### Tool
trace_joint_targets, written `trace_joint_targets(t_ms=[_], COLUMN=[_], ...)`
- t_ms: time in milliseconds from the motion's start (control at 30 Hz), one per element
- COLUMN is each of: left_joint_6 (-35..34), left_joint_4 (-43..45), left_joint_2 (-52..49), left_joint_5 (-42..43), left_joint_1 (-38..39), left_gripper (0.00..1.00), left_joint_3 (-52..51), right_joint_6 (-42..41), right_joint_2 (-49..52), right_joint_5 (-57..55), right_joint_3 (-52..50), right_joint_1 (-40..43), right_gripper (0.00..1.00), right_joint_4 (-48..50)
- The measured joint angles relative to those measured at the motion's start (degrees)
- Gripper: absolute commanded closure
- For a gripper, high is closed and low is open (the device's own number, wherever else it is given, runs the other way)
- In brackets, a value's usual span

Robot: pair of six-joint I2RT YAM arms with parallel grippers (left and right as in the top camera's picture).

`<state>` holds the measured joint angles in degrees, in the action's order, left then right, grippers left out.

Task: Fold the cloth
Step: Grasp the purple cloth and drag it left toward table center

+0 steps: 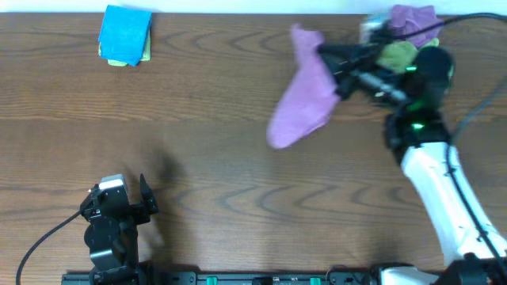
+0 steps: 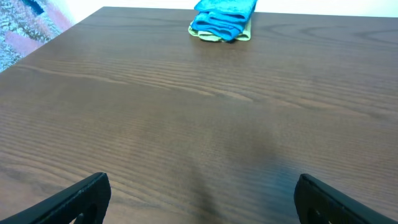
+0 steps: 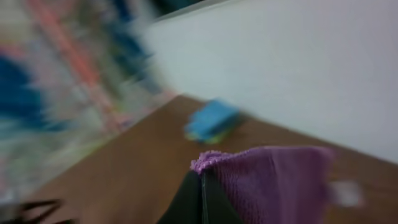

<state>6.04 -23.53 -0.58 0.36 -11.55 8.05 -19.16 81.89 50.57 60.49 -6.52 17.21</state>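
Note:
The lilac-purple cloth hangs bunched over the right half of the table, its lower end near the wood. My right gripper is shut on its top corner. In the right wrist view the black fingers are pressed together, with the cloth draped over them; that view is blurred. My left gripper stands open near the front left edge, far from the cloth. Its two fingers show wide apart in the left wrist view, with only bare wood between them.
A folded bright blue cloth on a yellow-green one lies at the back left, also in the left wrist view. At the back right, an olive-green cloth and another purple cloth lie beside the right arm.

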Motion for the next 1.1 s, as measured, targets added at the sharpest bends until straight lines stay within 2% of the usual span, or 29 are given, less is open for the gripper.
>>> trace_joint_targets(t_ms=[133, 267, 300, 333, 367, 400, 467, 567, 600, 700, 733, 767, 800, 867, 1100], left_joint_6=[0.02, 0.0, 0.02, 0.0, 0.0, 0.0, 0.02, 0.0, 0.0, 0.0, 0.02, 0.02, 0.0, 0.0, 0.0], left_joint_4=[0.0, 0.02, 0.0, 0.0, -0.02, 0.0, 0.0, 0.0, 0.0, 0.0, 0.0, 0.0, 0.0, 0.0, 0.0], left_joint_2=[0.0, 0.0, 0.0, 0.0, 0.0, 0.0, 0.0, 0.0, 0.0, 0.0, 0.0, 0.0, 0.0, 0.0, 0.0], left_joint_5=[0.0, 0.0, 0.0, 0.0, 0.02, 0.0, 0.0, 0.0, 0.0, 0.0, 0.0, 0.0, 0.0, 0.0, 0.0], left_joint_1=[0.0, 0.0, 0.0, 0.0, 0.0, 0.0, 0.0, 0.0, 0.0, 0.0, 0.0, 0.0, 0.0, 0.0, 0.0], left_gripper=[0.05, 0.05, 0.05, 0.05, 0.05, 0.05, 0.05, 0.05, 0.04, 0.05, 0.05, 0.04, 0.05, 0.05, 0.05], left_joint_3=[0.0, 0.0, 0.0, 0.0, 0.0, 0.0, 0.0, 0.0, 0.0, 0.0, 0.0, 0.0, 0.0, 0.0, 0.0], right_joint_6=[-1.18, -0.11, 1.16, 2.64, 4.28, 6.16, 8.0, 10.86, 12.07, 16.59, 17.79, 19.04, 20.33, 21.84, 24.46], right_joint_2=[-0.44, -2.14, -2.32, -2.4, -2.23, -1.77, -1.66, -1.7, -1.7, -1.7, -1.7, -1.68, -1.64, -1.36, 5.09], right_joint_5=[2.95, 1.81, 0.66, -2.36, -5.73, -11.3, -16.2, -19.26, -20.24, -22.88, -24.2, -25.53, -26.75, -28.74, -36.44], right_joint_3=[2.21, 3.61, 3.87, 3.98, 3.74, 3.5, 3.5, 3.52, 3.5, 3.52, 3.52, 3.5, 3.5, 3.5, 3.5], right_joint_1=[-4.9, -2.75, -1.84, -0.46, 0.72, 2.05, 2.49, 2.27, 2.16, 1.25, 0.61, -0.11, -1.01, -2.71, -6.82], right_gripper=[0.99, 0.99, 0.78, 0.33, 0.16, 0.04, 0.02, 0.04, 0.09, 0.39, 0.52, 0.71, 0.82, 0.99, 0.99], right_joint_4=[-0.98, -15.54, -21.2, -28.28, -33.38, -38.29, -40.02, -42.51, -44.06, -48.17, -49.81, -50.77, -51.39, -52.13, -50.25])
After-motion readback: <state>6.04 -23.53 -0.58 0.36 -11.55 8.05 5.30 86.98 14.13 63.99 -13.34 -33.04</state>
